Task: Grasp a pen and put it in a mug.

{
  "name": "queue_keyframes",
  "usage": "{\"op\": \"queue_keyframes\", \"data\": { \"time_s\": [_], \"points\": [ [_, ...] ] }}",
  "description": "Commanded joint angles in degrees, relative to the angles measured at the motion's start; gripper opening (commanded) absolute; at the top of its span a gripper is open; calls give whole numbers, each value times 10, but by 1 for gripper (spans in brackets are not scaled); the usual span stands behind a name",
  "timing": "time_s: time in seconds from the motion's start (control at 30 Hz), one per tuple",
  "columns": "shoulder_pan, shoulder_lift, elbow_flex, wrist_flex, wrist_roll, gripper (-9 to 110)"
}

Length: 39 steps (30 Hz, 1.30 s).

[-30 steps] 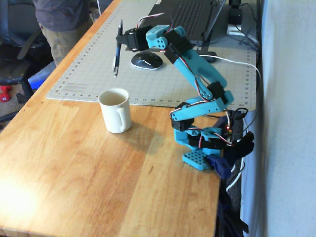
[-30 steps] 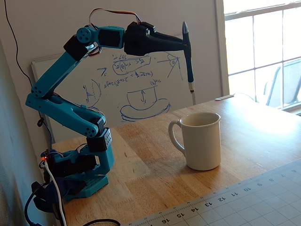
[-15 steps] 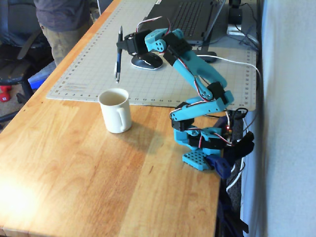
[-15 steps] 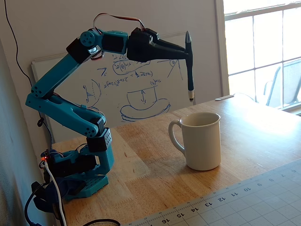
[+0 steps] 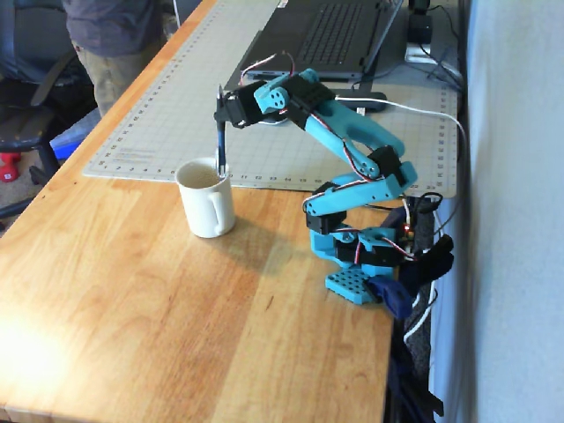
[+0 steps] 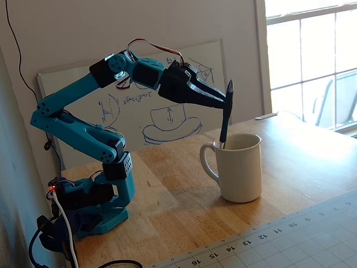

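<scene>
1. Nearest me in a fixed view I see the plain cream-white cylindrical ceramic mug [image 6: 239,166], upright on the wooden table [image 6: 312,156], its loop handle turned toward the arm's base.
2. Above it, my black two-finger gripper [image 6: 226,103] is pinched on the slim near-black pen [image 6: 225,118] near its upper end.
3. The pen hangs almost upright, its lower end dipped inside the mug's rim, the tip hidden.
4. Beyond, in a fixed view, lies a grey gridded cutting mat [image 5: 167,97], carrying a dark laptop [image 5: 330,31].
</scene>
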Motion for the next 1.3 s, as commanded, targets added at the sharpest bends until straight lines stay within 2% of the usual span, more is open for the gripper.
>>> {"op": "queue_keyframes", "data": {
  "time_s": [0.0,0.23,0.43,0.73,0.87,1.07,1.27],
  "points": [
    [-4,4,2,-9,-5,3],
    [-4,7,40,-9,-5,4],
    [3,9,56,-9,4,13],
    [-8,71,47,-8,34,13],
    [-29,123,56,-1,159,13],
    [-64,158,87,1,427,12],
    [-123,207,144,4,628,5]
  ]
}}
